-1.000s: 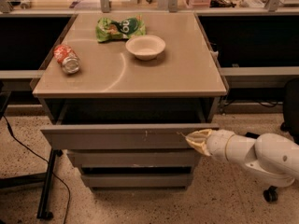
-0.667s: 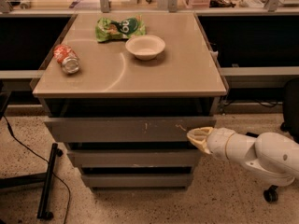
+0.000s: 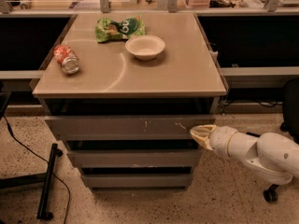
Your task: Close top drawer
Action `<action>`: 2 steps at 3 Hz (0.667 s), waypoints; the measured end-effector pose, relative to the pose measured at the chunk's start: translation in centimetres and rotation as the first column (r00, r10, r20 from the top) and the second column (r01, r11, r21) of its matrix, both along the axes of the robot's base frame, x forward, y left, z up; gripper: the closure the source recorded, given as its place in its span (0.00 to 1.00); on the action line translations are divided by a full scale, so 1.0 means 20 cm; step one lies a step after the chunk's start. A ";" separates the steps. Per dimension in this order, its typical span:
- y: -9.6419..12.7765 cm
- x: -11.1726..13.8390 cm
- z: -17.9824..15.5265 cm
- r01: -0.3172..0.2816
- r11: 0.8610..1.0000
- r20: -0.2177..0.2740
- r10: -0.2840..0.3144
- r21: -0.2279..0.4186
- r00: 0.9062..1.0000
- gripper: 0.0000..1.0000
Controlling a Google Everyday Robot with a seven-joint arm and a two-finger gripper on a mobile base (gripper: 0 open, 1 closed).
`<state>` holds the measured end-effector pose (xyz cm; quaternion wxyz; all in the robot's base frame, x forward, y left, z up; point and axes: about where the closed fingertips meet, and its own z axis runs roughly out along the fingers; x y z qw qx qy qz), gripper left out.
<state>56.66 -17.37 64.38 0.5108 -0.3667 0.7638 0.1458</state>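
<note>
The wide grey metal top drawer (image 3: pixel 121 125) stands partly open, with the pale gripper (image 3: pixel 200 135) against its front panel's right end, jaws pinched together.

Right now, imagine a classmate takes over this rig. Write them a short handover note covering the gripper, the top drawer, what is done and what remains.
The gripper is low on the right, at the right end of the top drawer front panel. It looks pressed against it, but contact is not certain.
The top drawer is partly open: its dark interior shows between its front and the cabinet top.
Done: the drawer has been pushed partway in.
Left: probably push the front straight in until it shuts, then back away.
On top are a bowl, a green bag and a can lying on its side.
</note>
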 end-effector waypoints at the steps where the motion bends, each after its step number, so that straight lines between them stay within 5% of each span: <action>1: -0.15 -0.20 0.05 0.030 0.996 -0.030 -0.027 0.085 0.999 1.00; 2: -0.38 -0.49 0.17 0.136 0.982 -0.045 -0.131 0.132 0.990 0.82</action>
